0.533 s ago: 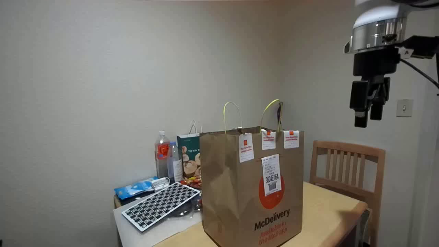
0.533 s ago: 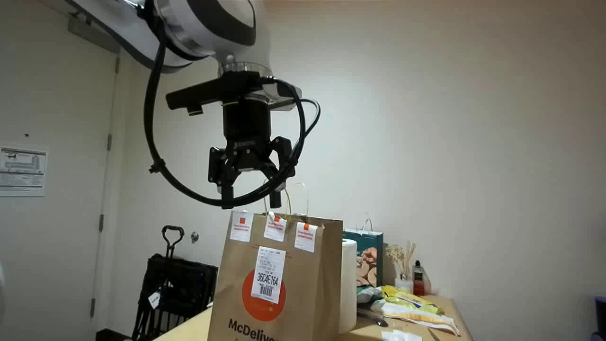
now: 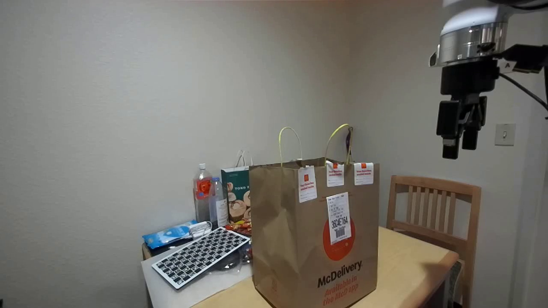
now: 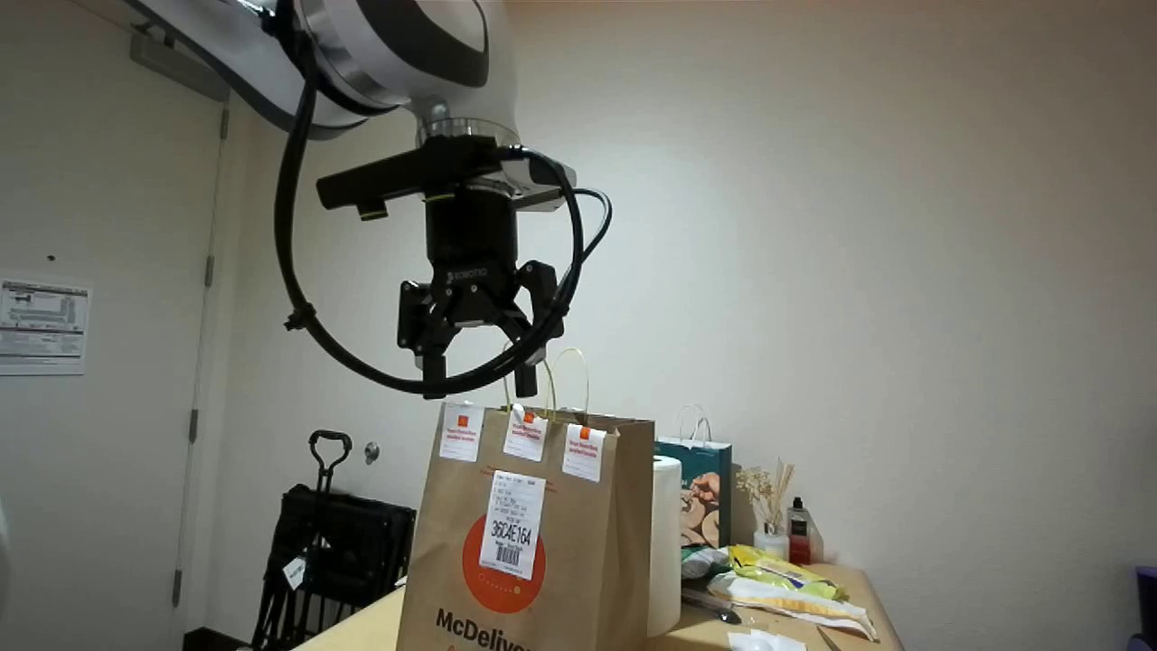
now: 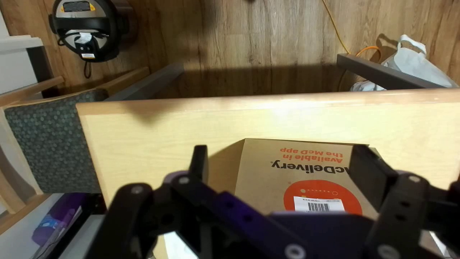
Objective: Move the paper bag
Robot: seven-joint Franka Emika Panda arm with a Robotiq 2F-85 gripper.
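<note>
The wide-spread claw (image 5: 280,160) partly hides the bag (image 5: 264,181) in the wrist view; half-hidden behind the bag, perhaps a roll (image 4: 666,542).

All views share the paper bag (image 3: 314,233) — both exterior views roughly level, the wrist view downward.

In an exterior view, the paper bag (image 3: 314,235) stands on the table (image 3: 406,261), right of the board (image 3: 201,256).
</note>
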